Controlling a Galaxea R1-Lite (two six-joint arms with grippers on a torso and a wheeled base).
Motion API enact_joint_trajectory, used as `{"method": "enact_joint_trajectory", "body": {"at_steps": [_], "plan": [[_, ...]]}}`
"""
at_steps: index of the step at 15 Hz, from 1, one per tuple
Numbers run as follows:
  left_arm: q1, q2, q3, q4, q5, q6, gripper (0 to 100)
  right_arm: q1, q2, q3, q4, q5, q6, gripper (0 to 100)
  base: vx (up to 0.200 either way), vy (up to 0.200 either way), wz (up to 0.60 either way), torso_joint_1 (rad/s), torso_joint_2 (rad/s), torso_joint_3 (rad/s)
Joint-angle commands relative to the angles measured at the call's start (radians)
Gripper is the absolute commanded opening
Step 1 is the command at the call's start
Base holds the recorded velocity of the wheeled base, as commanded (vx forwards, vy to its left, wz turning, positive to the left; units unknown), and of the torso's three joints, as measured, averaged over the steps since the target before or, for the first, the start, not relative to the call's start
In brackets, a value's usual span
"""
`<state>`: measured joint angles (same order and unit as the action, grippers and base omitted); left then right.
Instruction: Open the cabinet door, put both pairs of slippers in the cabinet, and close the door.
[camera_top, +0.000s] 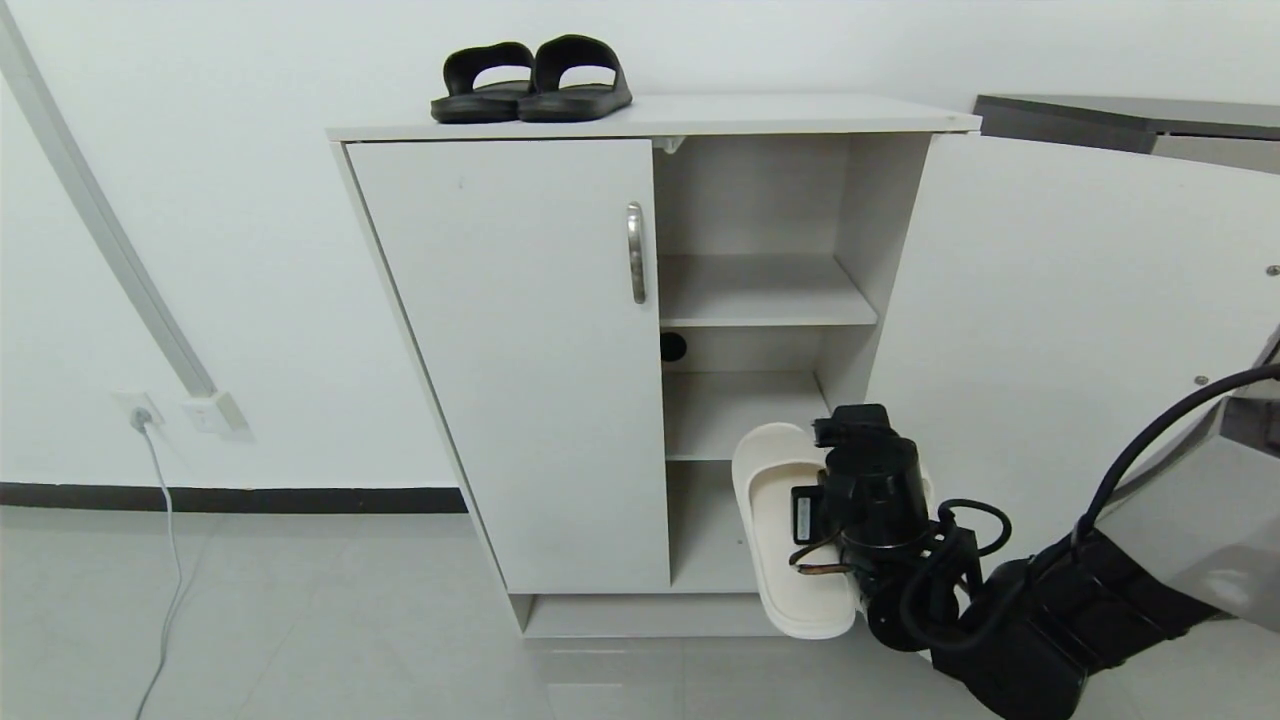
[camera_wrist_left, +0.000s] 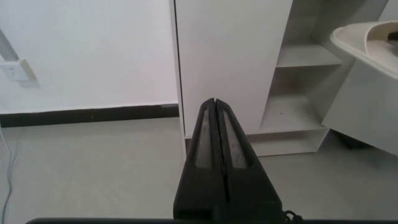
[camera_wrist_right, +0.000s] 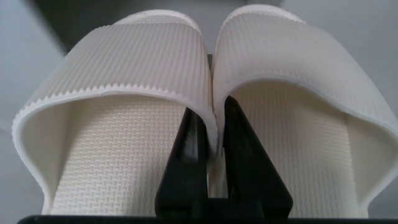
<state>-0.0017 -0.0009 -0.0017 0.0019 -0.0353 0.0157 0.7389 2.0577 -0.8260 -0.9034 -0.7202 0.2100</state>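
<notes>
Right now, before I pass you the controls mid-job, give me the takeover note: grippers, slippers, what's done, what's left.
Right gripper: shut on the white slippers, pinching both straps together, low in front of the cabinet opening, not yet inside.
Left gripper: shut, holding nothing, away from the cabinet.
Black slippers: side by side on top of the cabinet.
Done: right door open; left door is shut.
Left: set the white pair on a shelf, stow the black pair, close the door.
</notes>
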Motion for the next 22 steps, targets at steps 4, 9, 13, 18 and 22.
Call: {"method": "enact_joint_trajectory", "body": {"at_steps": [4,9,13,18,22], "plan": [[0.000,0.001,0.000,0.000,0.000,0.001,0,0.027,0.147,-0.153,-0.049,0.058,0.003,0,0.000,0.000,0.00,0.000,0.00,0.000],[0.000,0.002,0.000,0.001,0.000,0.003,0,0.022,0.180,-0.170,-0.049,0.058,0.005,0,0.000,0.000,0.00,0.000,0.00,0.000],[0.000,0.002,0.000,0.001,0.000,0.003,0,0.017,0.203,-0.173,-0.051,0.054,0.006,0,0.000,0.000,0.00,0.000,0.00,0.000],[0.000,0.001,0.000,0.001,0.000,0.003,0,0.005,0.210,-0.171,-0.049,0.051,0.025,0,0.000,0.000,0.00,0.001,0.00,-0.159],[0.000,0.002,0.000,0.001,0.000,0.003,0,0.007,0.210,-0.171,-0.049,0.051,0.026,0,0.000,0.000,0.00,0.004,0.00,-0.198]]}}
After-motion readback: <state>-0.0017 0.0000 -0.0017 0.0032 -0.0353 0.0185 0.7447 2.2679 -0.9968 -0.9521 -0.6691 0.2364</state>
